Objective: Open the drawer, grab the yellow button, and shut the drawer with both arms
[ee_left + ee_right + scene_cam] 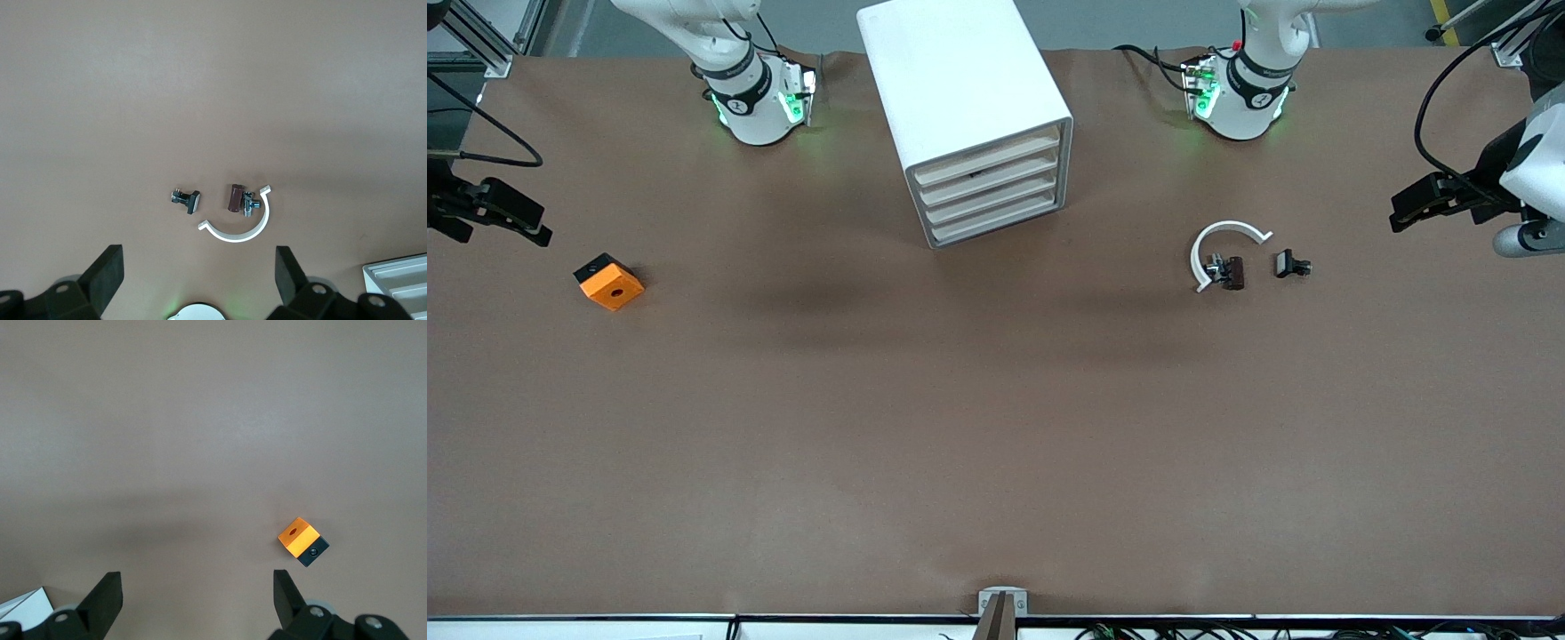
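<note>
The white drawer cabinet (pixel 969 116) stands between the two arm bases, and all its drawer fronts (pixel 991 191) are shut. The button is hidden. My right gripper (pixel 520 222) hangs open and empty over the table at the right arm's end, apart from the orange block (pixel 608 281). In the right wrist view its fingers (pixel 107 597) are wide apart round bare table. My left gripper (pixel 1405 212) hangs open and empty over the left arm's end. In the left wrist view its fingers (pixel 290 273) are wide apart.
The orange block with a black side also shows in the right wrist view (pixel 303 542). A white curved piece (pixel 1221 244) lies with two small dark clips (pixel 1291 265) toward the left arm's end; they also show in the left wrist view (pixel 237 223). A cabinet corner (pixel 400 283) shows there.
</note>
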You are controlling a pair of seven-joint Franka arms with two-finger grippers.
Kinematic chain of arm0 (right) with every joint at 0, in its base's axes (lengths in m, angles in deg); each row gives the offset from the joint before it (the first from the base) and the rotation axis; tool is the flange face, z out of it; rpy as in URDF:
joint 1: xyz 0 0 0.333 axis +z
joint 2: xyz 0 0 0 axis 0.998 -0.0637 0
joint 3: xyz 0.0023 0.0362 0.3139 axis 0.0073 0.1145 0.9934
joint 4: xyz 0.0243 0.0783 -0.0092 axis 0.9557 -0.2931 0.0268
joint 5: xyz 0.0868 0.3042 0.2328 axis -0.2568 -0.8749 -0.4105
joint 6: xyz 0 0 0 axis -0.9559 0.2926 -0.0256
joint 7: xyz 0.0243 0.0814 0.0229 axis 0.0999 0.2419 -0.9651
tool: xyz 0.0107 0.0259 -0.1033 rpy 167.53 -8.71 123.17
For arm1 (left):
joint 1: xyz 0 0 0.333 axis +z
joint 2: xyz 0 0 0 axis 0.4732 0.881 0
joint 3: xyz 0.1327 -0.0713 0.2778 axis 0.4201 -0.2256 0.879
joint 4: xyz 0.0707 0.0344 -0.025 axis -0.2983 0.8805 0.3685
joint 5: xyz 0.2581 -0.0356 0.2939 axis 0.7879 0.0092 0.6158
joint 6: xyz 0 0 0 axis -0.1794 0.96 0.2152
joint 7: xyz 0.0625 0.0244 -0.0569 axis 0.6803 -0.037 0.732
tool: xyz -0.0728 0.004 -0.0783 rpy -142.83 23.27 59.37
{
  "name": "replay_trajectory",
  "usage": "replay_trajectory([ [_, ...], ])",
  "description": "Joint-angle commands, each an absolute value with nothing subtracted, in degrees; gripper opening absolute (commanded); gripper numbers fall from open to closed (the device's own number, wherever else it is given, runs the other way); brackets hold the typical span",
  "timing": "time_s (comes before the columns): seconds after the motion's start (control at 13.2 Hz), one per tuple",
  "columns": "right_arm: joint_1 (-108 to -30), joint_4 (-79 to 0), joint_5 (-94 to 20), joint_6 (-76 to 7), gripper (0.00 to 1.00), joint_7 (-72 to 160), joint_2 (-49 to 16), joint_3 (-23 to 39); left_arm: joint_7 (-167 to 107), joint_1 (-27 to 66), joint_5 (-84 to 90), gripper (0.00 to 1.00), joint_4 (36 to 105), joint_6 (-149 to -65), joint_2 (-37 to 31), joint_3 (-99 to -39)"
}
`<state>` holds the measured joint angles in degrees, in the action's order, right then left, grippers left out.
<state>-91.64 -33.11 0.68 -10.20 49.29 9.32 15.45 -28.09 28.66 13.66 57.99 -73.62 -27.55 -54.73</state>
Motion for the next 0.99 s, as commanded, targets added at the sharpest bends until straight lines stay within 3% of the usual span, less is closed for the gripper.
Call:
replay_trajectory([
  [0.0, -91.7, -32.7, 1.9, -10.0, 1.0, 48.7, 9.7, 15.7, -28.4, 28.8, 14.7, 1.0, 56.7, -73.0, -27.2, -54.7],
  [0.53, -91.7, -32.6, 1.8, -10.0, 1.0, 48.8, 9.7, 15.7, -29.5, 28.8, 20.3, 1.0, 53.5, -73.1, -20.3, -54.7],
  [0.91, -91.7, -32.7, 1.9, -10.0, 1.0, 48.8, 9.7, 15.7, -21.2, 28.3, 20.0, 1.0, 53.5, -73.2, -8.7, -54.8],
])
